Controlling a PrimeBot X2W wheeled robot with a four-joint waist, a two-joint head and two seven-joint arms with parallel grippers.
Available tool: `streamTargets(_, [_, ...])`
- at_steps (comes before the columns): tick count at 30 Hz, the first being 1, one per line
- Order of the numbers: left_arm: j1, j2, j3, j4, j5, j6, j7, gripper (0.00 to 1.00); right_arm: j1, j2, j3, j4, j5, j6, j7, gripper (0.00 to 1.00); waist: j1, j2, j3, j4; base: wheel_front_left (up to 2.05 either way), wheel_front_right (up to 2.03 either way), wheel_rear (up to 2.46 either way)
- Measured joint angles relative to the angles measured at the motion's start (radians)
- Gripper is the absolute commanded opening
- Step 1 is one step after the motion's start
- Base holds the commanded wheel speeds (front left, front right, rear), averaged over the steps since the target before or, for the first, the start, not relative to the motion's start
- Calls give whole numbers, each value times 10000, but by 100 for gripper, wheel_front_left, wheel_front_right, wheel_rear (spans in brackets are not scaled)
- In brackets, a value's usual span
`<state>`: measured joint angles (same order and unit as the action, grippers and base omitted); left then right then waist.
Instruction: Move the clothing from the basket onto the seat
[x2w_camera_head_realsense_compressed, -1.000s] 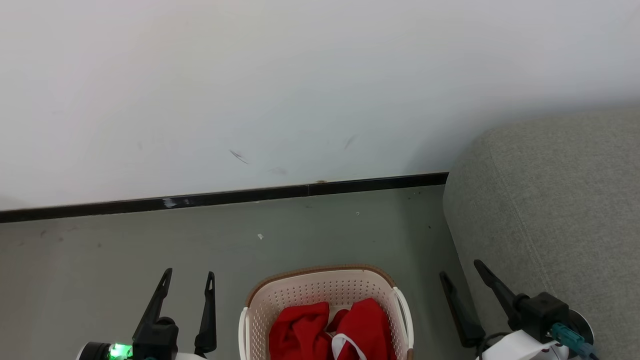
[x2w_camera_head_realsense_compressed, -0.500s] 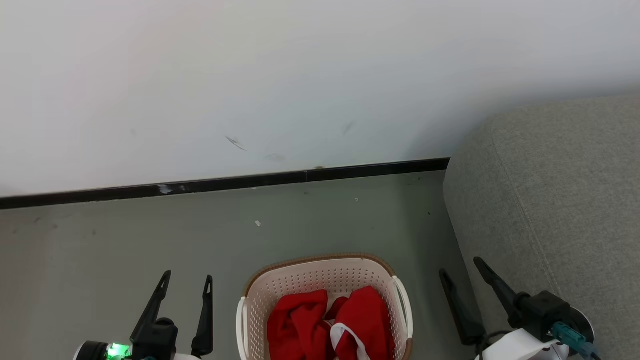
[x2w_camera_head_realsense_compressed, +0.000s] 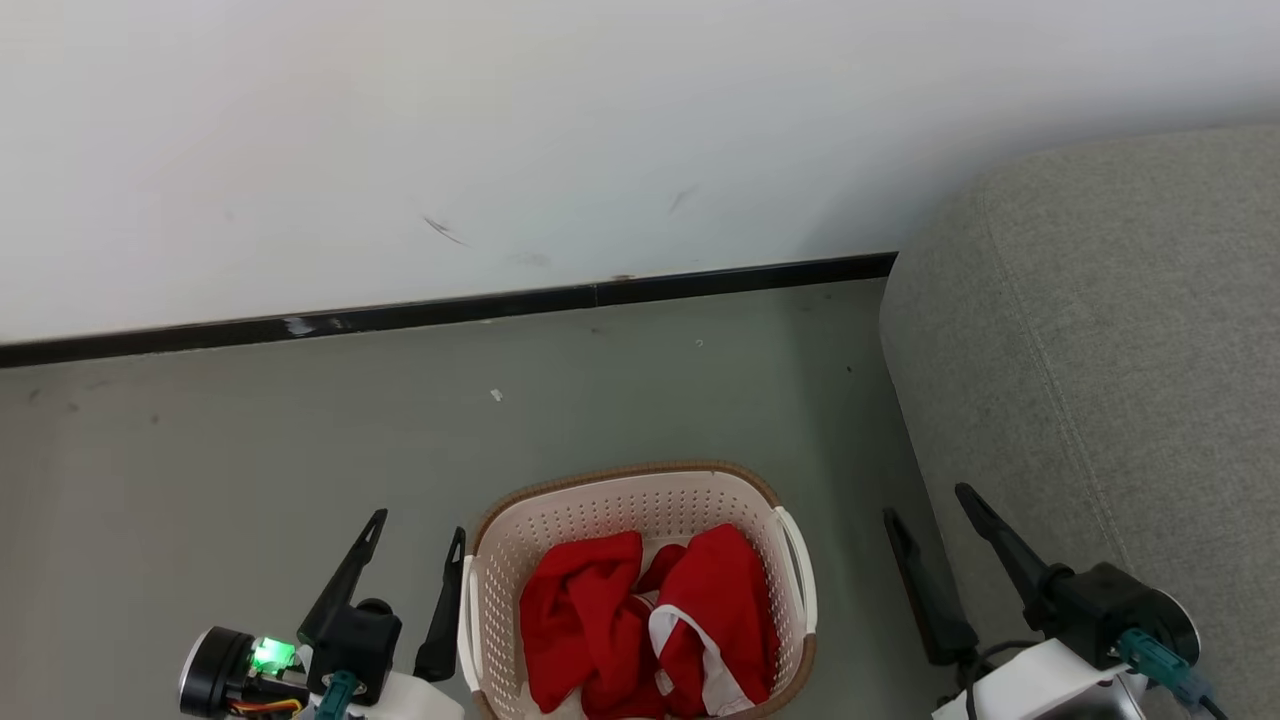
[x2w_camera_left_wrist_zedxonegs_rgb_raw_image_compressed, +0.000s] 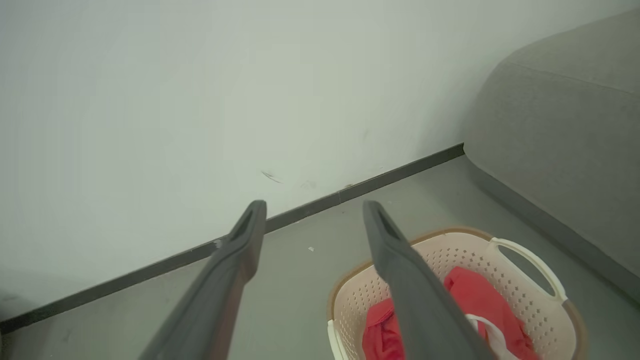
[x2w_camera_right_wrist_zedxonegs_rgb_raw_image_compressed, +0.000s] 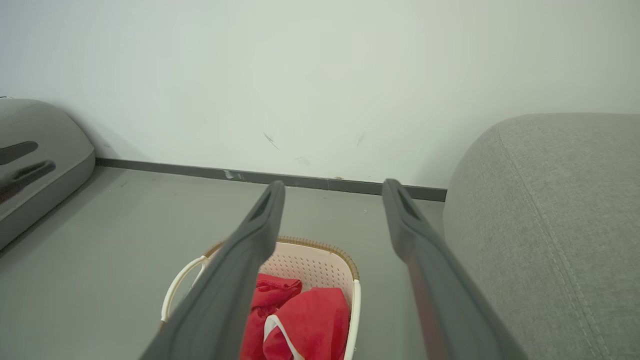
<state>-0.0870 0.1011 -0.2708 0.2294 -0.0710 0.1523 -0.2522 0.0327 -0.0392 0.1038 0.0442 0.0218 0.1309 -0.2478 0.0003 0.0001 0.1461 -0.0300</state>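
1. Nothing of the task is done yet, as far as I can judge. The clothing (x2w_camera_head_realsense_compressed: 640, 620) lies crumpled inside the basket (x2w_camera_head_realsense_compressed: 600, 505), red with some white trim on top, and the part of the seat (x2w_camera_head_realsense_compressed: 1100, 350) that shows carries no garment.
2. The basket stands on the floor (x2w_camera_head_realsense_compressed: 300, 450) between the two grippers, with the seat near it on the robot's right.
3. The left gripper (x2w_camera_head_realsense_compressed: 418, 524) has its fingers spread wide and holds nothing. It hangs just beside the left side of the basket. I cannot tell if the nearer finger touches the rim.
4. The right gripper (x2w_camera_head_realsense_compressed: 928, 503) is spread just as wide and is also empty. It is at the edge of the seat, on the basket's side.
5. In my judgement everything is left to do: reach into the basket, close on a garment, carry it over the seat, let it go, and repeat until the basket is empty.
6. The near end of the basket is cut off by the lower edge of the head view, so the bottom of the pile is hidden. I see two red lumps, but how many garments there are I cannot tell.
7. In each wrist view the gripper's own fingers cover part of the clothing.
8. Only one corner of the seat shows — what lies on the rest of it is unknown.
9. In the right wrist view a grey rounded shape (x2w_camera_right_wrist_zedxonegs_rgb_raw_image_compressed: 40, 150) with dark marks sits at the left edge. I cannot make out what it is.
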Motion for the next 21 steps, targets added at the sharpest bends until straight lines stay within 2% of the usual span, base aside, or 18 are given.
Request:
streamTargets(11, [-950,-25,-428,982,242,-330,0,100,-469,-2,-270,-456,-12,0,0,100,0,0,962,-299,0,0,0])
streamTargets(21, [-1697,-159,-817,2013,562,-422,0,100,-1266,-6,-290,-813,-52,0,0,100,0,0,1985,-626,0,0,0])
